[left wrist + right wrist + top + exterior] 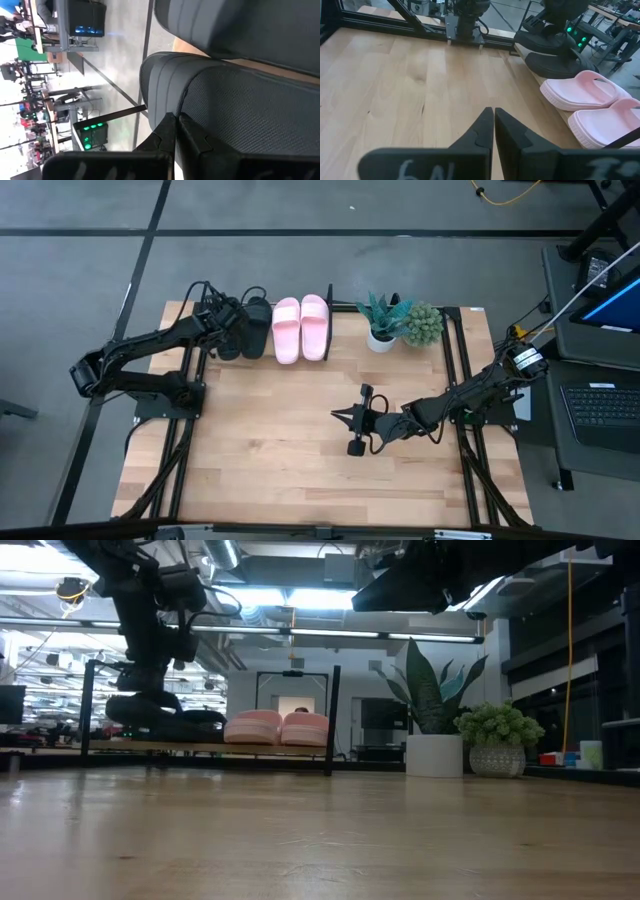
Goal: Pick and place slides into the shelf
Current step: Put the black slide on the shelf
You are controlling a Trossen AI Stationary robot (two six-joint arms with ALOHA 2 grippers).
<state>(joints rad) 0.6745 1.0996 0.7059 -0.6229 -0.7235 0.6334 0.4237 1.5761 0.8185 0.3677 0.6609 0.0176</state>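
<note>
the left gripper (232, 330) pinches a black slide (228, 340) at the shelf (333, 720), beside a second black slide (256, 328) and two pink slides (301, 328), long axes running front to back; toe direction seems unclear. a tilted release could tip it off the base. the right gripper (350, 420) waits mid-table, fingers together.

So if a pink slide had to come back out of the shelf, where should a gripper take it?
Probably by the wide strap. Both pink slides lie flat and upright, side by side and touching, on the shelf, so their inner edges are blocked. The strap arches clear above the sole; come from above, one finger under it through the toe opening.
</note>
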